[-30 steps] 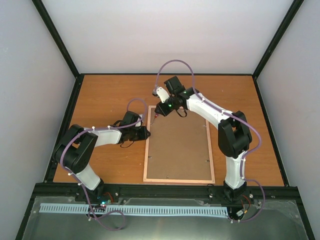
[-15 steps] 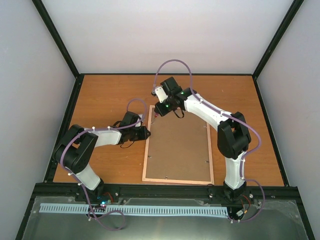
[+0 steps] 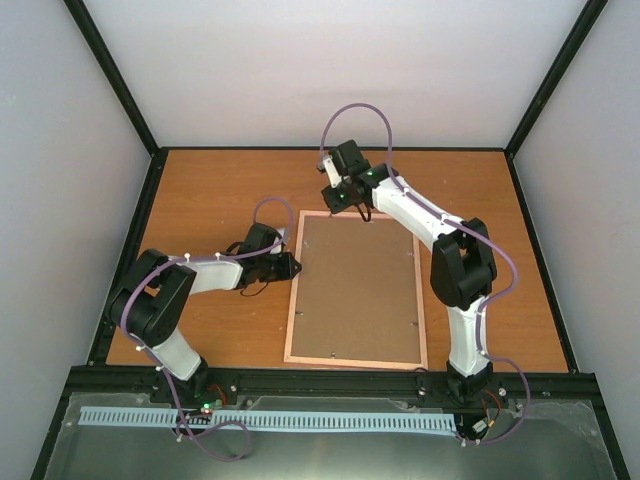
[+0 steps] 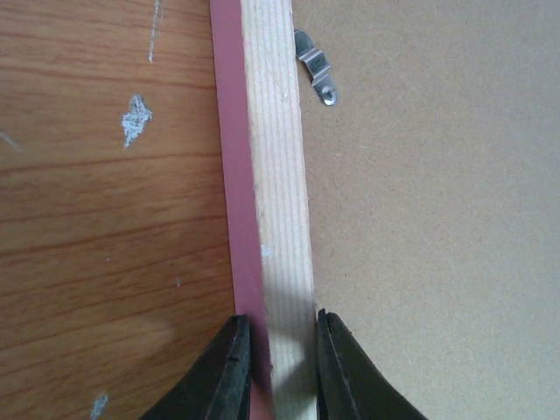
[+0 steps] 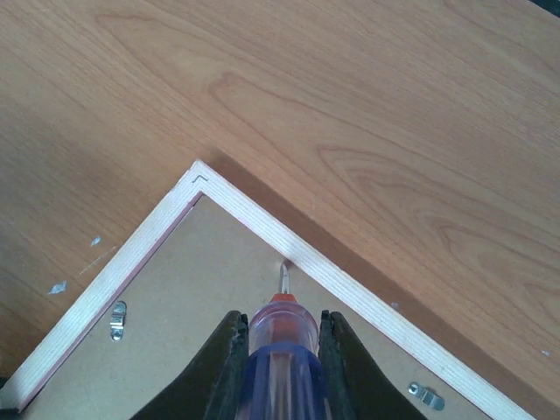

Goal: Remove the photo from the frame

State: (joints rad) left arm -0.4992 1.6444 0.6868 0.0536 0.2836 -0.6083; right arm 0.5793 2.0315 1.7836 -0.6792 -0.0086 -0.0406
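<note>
One change: right gripper point(image 5: 282, 320) shifted screwdriver point(image 5: 282, 360) rightward along the frame point(image 3: 355, 300).

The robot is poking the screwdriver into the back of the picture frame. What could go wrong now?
1. The thin metal tip of the purple-handled screwdriver, held by the right gripper, sits where the brown board back meets the pink-edged wooden picture frame. It might slip and scratch the wood or dent the board.
2. The left gripper pinches only one side rail, so prying hard could perhaps twist the frame loose.
</note>
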